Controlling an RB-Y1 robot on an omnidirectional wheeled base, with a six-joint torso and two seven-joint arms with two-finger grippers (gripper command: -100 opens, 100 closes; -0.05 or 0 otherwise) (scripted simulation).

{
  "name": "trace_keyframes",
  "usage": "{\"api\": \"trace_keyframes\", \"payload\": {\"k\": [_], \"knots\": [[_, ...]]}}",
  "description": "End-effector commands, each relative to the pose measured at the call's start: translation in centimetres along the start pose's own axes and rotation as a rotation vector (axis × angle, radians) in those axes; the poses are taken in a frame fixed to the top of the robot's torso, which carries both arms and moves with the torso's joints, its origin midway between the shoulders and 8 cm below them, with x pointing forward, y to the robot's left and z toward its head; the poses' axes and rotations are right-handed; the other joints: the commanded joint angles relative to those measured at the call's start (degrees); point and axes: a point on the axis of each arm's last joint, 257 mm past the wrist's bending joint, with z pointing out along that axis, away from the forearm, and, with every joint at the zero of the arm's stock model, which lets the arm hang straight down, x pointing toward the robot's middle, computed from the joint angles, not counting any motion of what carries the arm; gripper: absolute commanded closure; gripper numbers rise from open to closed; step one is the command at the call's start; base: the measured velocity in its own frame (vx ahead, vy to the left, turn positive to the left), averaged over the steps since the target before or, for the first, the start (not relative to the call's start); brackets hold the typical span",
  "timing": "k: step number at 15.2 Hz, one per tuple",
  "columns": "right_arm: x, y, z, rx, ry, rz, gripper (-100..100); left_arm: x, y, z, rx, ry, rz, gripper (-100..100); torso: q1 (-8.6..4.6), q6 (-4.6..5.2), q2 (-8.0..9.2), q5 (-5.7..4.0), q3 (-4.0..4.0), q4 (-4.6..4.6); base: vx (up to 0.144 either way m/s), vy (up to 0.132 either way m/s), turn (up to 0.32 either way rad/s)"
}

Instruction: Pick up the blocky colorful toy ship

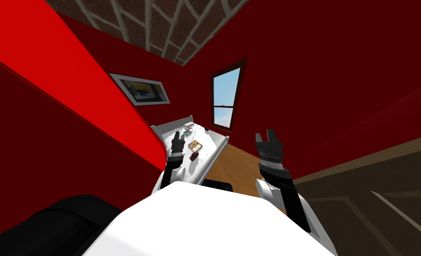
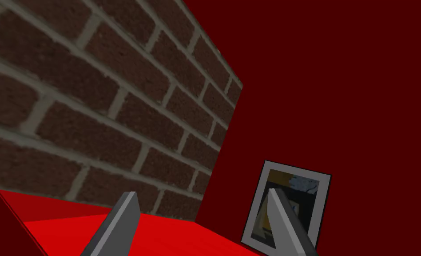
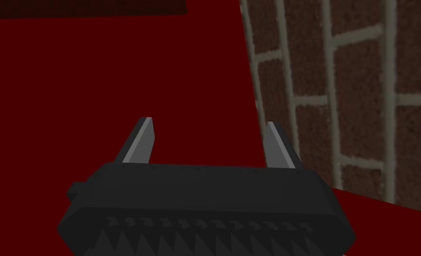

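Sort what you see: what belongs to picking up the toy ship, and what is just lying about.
For the job: colourful toy, probably the ship; white table under it; left gripper, open, above the table.
Lying about: tan box; dark red block; small dark thing.

You find the toy ship (image 1: 188, 130) in the head view as a very small, blocky cluster of colours. Teal-green, red and white patches show, but its outline is too small to make out. It rests on the white table (image 1: 208, 146), toward the far end and close to the raised white rim at the back. A tan box (image 1: 195, 145) and a dark red item (image 1: 193, 155) lie nearer to you on the same tabletop, and the ship sits apart from both. A small dark object (image 1: 206, 129) lies off to its right, also apart. You cannot tell whether the ship stands upright or lies tilted.
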Motion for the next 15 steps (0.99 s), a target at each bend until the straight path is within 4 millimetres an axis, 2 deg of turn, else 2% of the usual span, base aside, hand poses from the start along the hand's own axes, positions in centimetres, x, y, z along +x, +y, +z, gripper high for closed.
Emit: {"api": "trace_keyframes", "payload": {"k": [1, 2, 4, 5, 6, 7, 9, 10, 12, 13, 14, 15], "knots": [[0.0, 0.0, 0.0, 0.0, 0.0, 0.0, 0, 0.3, 0.6, 0.0, -0.014, 0.038, 0.018, -100, 0.0, 0.0, 0.0, 0.0, 0.0, 0.0, 0.01, -0.002, 0.004], [0.0, 0.0, 0.0, 0.0, 0.0, 0.0, 0, 0.3, 0.6, 0.0, -0.014, 0.038, 0.018, -100, 0.01, 0.0, -0.02, 0.0, -0.01, 0.0, 0.016, -0.002, 0.005], [0.0, 0.0, 0.0, 0.0, 0.0, 0.0, 0, 0.4, 2.2, -0.1, -0.051, 0.082, 0.04, -100, 0.02, 0.0, -0.08, 0.0, -0.04, -0.02, 0.034, -0.007, 0.007], [0.0, 0.0, 0.0, 0.0, 0.0, 0.0, 0, 0.5, 2.2, -0.1, -0.05, 0.088, 0.043, -100, 0.01, 0.0, -0.13, 0.0, -0.07, -0.03, 0.044, -0.005, 0.01], [0.0, 0.0, 0.0, 0.0, 0.0, 0.0, 0, 0.4, 3.3, -0.2, -0.078, 0.109, 0.055, -100, 0.01, 0.0, -0.16, 0.0, -0.09, -0.04, 0.047, -0.001, 0.01], [0.0, 0.0, 0.0, 0.0, 0.0, 0.0, 0, 0.4, 3.3, -0.2, -0.078, 0.109, 0.055, -100, 0.02, 0.0, -0.19, 0.01, -0.11, -0.04, 0.049, -0.001, 0.006], [0.0, 0.0, 0.0, 0.0, 0.0, 0.0, 0, -0.1, 6.1, -0.4, -0.148, 0.139, 0.076, -100, 0.01, 0.0, -0.23, 0.01, -0.13, -0.05, 0.064, -0.009, 0.012], [0.0, 0.0, 0.0, 0.0, 0.0, 0.0, 0, -0.1, 6.1, -0.4, -0.147, 0.14, 0.077, -100, 0.01, 0.0, -0.29, 0.01, -0.17, -0.06, 0.078, -0.005, 0.012], [0.0, 0.0, 0.0, 0.0, 0.0, 0.0, 0, -1.0, 9.4, -0.8, -0.231, 0.155, 0.096, -100, 0.01, 0.0, -0.34, 0.01, -0.19, -0.08, 0.086, -0.008, 0.017], [0.0, 0.0, 0.0, 0.0, 0.0, 0.0, 0, -1.0, 9.5, -0.9, -0.236, 0.154, 0.096, -100, 0.01, 0.0, -0.4, 0.01, -0.23, -0.09, 0.097, -0.013, 0.012], [0.0, 0.0, 0.0, 0.0, 0.0, 0.0, 0, -1.8, 11.4, -1.2, -0.287, 0.156, 0.105, -100, -0.01, -0.01, -0.42, 0.0, -0.24, -0.1, 0.101, -0.023, 0.016], [0.0, 0.0, 0.0, 0.0, 0.0, 0.0, 0, -1.8, 11.4, -1.2, -0.287, 0.156, 0.105, -100, -0.05, -0.01, -0.44, 0.0, -0.25, -0.1, 0.087, -0.024, 0.015]]}}
